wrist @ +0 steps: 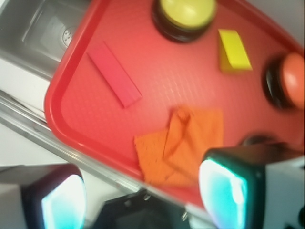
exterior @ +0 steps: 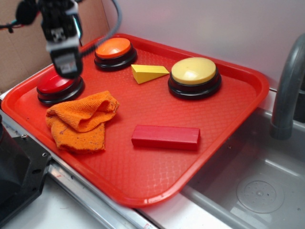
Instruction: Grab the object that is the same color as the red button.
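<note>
A red tray is seen holding everything: the red block, an orange cloth, a yellow wedge and three buttons — the red button, an orange-topped button and a yellow-topped button. The block is laid flat near the tray's front edge, just beside the cloth and apart from it, its long axis running roughly along that edge. The tray is set partly over a steel sink, with a grey faucet behind. The gripper is held above the tray's edge by the cloth — the jaws are spread and nothing is held.
</note>
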`<state>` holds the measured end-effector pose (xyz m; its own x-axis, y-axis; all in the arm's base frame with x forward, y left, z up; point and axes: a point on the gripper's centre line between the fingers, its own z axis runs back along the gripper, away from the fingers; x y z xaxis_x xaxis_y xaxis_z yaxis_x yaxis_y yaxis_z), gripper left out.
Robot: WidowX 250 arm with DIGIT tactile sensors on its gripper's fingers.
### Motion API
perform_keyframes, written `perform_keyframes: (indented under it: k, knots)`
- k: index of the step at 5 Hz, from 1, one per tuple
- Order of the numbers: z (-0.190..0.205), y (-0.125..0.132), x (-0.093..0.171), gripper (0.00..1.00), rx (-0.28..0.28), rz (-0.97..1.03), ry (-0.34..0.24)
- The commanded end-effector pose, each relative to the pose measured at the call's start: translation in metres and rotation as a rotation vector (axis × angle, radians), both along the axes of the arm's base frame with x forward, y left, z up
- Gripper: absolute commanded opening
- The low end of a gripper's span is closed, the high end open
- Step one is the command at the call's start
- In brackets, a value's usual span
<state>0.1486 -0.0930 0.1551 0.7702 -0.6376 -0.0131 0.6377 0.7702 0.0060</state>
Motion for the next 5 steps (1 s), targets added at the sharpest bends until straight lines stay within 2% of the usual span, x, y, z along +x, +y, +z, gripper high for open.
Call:
perform_keyframes:
  k: [1, 2, 4, 5]
  knots:
    - [-0.058, -0.024, 0.017, 1.00, 0.018, -0.103, -0.022]
    - [-0.081, -0.023, 0.030, 1.00, 0.030, -0.104, -0.005]
    - [-0.119, -0.031, 0.040, 1.00, 0.018, -0.128, 0.040]
    - [-0.137, -0.033, 0.041, 1.00, -0.027, -0.133, 0.065]
